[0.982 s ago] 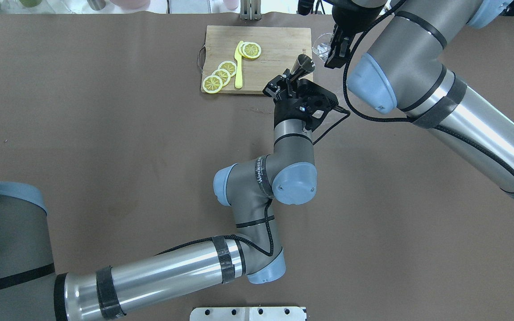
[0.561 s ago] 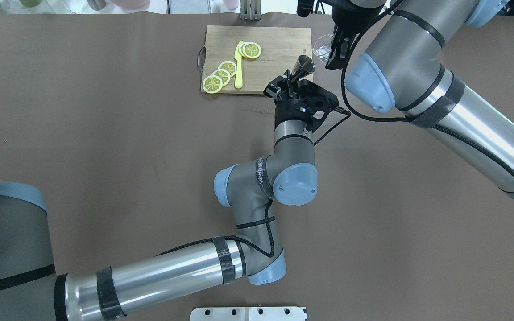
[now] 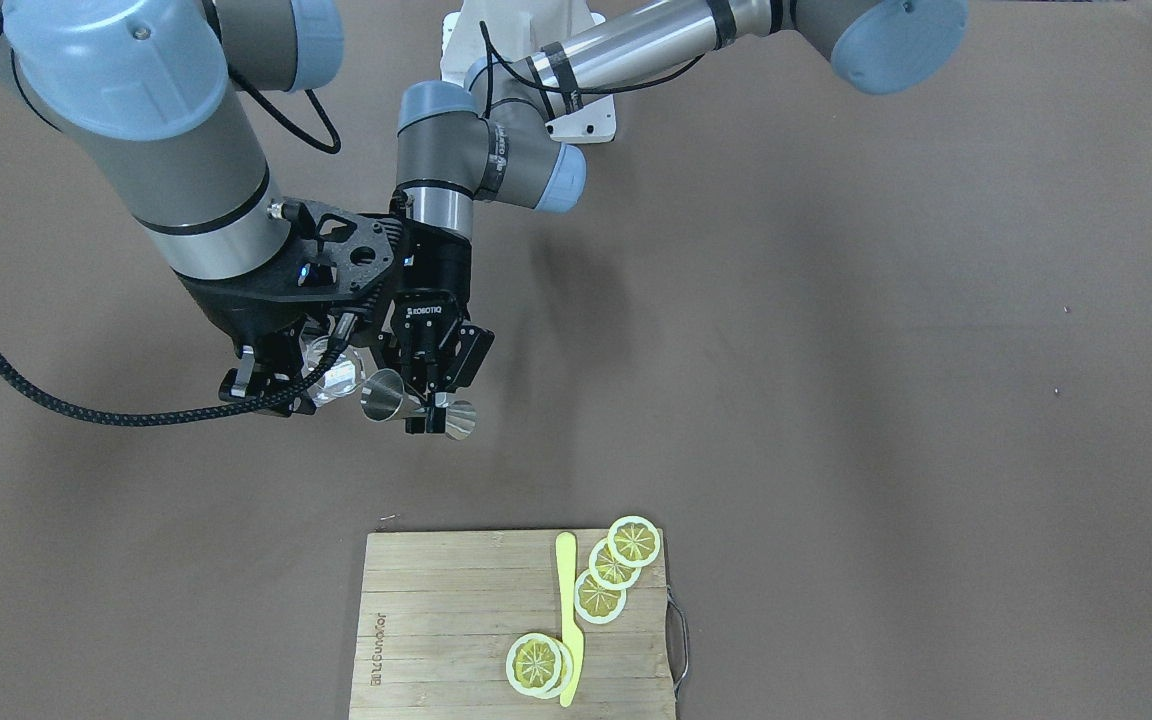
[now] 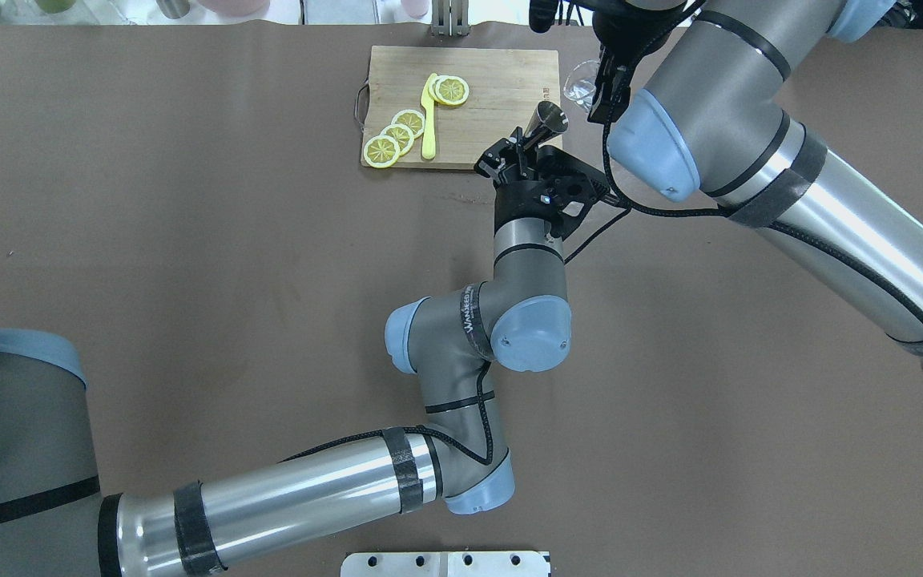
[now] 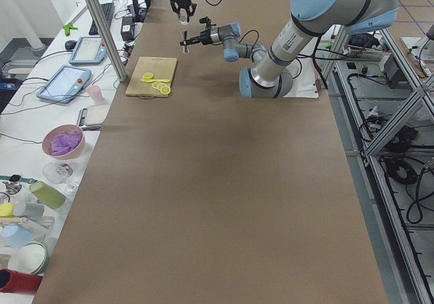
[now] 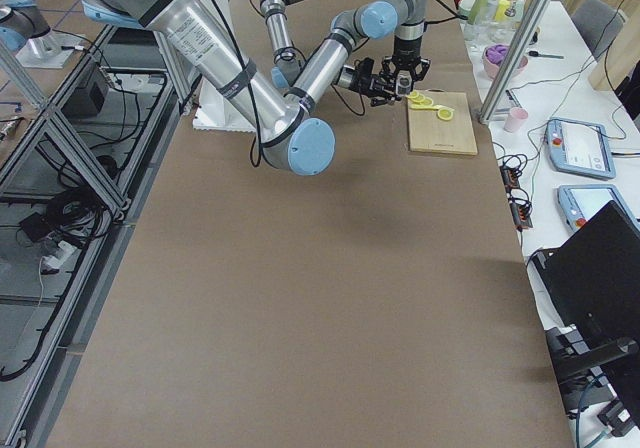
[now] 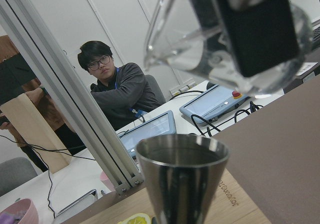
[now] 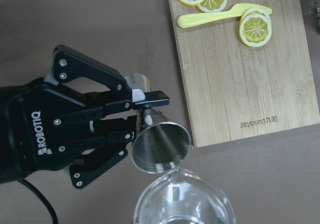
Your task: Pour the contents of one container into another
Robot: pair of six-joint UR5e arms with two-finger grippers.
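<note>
Pinching a steel jigger (image 3: 383, 396) at its narrow waist with the left end effector (image 3: 426, 405), fingers (image 8: 150, 100) pressed onto the metal from both sides. Holding it off the counter (image 3: 836, 350), upper cone leaning toward the right end effector (image 3: 301, 372), open mouth up, lower cone on the far side of the fingers.

Gripping a clear glass (image 3: 331, 376) in the right end effector, a black pad (image 7: 250, 29) flat against the glass wall. Glass also in the air, its rim just beside the jigger's mouth and above it in the left wrist view; touching or apart, cannot tell.

Past the left end effector's fingertips, away from the robot: a wooden cutting board (image 3: 436, 600) flat on the counter, with lemon slices (image 3: 611, 565) and a yellow knife (image 3: 566, 620) lying on it, well apart from both end effectors.
</note>
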